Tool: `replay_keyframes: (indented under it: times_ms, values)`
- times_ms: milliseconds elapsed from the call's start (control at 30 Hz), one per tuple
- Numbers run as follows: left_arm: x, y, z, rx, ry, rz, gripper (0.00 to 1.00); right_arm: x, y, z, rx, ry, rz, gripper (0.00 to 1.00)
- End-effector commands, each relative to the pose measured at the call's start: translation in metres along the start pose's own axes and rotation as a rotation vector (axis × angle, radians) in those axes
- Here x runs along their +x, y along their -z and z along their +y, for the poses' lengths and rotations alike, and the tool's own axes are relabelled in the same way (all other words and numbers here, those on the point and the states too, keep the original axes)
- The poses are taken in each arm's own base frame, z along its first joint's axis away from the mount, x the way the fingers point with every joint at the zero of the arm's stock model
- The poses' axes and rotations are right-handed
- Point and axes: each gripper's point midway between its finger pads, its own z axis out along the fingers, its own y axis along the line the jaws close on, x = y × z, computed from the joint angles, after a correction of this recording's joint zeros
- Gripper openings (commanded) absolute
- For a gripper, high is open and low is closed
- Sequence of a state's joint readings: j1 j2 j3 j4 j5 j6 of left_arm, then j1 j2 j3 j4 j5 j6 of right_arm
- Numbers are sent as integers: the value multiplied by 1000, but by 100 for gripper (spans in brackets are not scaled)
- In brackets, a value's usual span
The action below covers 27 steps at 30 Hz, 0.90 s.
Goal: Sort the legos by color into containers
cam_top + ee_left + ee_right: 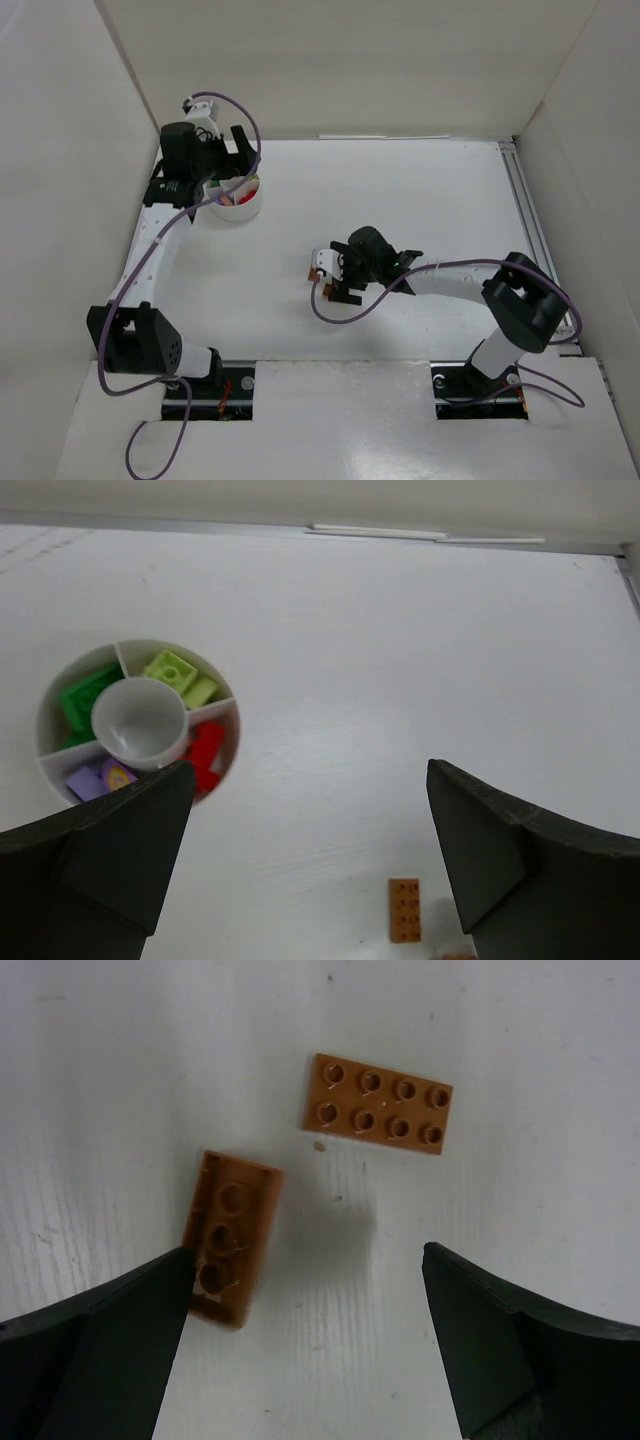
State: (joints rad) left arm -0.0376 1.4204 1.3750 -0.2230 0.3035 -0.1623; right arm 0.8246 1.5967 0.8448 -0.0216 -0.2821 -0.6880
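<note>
- The right fingers (pixel 100 1350) hang spread wide just above the table (pixel 520 1050), pinching nothing.
- Between them lies an upturned orange brick (pixel 230 1240), hollow side up. It sits off-centre toward 9 o'clock in the wrist view, close to the finger on that side.
- Its long axis runs roughly 12 to 6 o'clock, tipped a little toward 1. The fingers would therefore close across its narrow width, which I judge a fair line for a pinch once they shift toward 9 o'clock and drop.
- Beyond it at about 1 o'clock, apart from it, a flat orange brick (pixel 378 1105) lies studs up with its long axis near 9 to 3 o'clock. That one would call for a wrist turn.
- The right arm is plainly the nearer to both orange bricks.
- At the far left of the table the left fingers (pixel 90 870) are also spread and empty, high above the table.
- The dish lies at about 10 o'clock from the right fingers in the overhead view, well apart.
- Its wedges hold green bricks (pixel 80 695) at 10 o'clock, yellow-green bricks (pixel 175 672) at 1, red bricks (pixel 205 750) at 4 and lilac bricks (pixel 95 778) at 7.
- A finger hides the 6 o'clock part, so I cannot tell whether a free wedge waits there for orange.
</note>
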Motion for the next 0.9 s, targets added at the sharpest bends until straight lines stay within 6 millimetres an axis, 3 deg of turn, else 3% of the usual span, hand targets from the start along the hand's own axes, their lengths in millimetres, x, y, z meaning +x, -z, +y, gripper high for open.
replay_keyframes:
  times_ms: [0, 133, 233, 400, 633, 700, 867]
  values:
    - [21, 2, -18, 29, 75, -24, 100, -15, -5, 6, -25, 5, -29, 100]
    - [31, 22, -36, 31, 81, -60, 100, 1, -14, 15, -46, -45, 16, 100]
    - [43, 23, -40, 27, 96, -44, 100, 6, -17, 23, -64, -54, 30, 96]
    - [45, 26, -41, 28, 105, -45, 100, 13, -17, 27, -60, -81, 46, 68]
    - [51, 25, -42, 45, 97, -28, 100, -5, -20, 37, -142, 11, -38, 69]
    - [56, 25, -42, 53, 89, -14, 100, -11, -22, 49, -199, 34, -71, 69]
    - [66, 25, -47, 76, 86, 3, 100, -6, -32, 56, -241, 31, -67, 68]
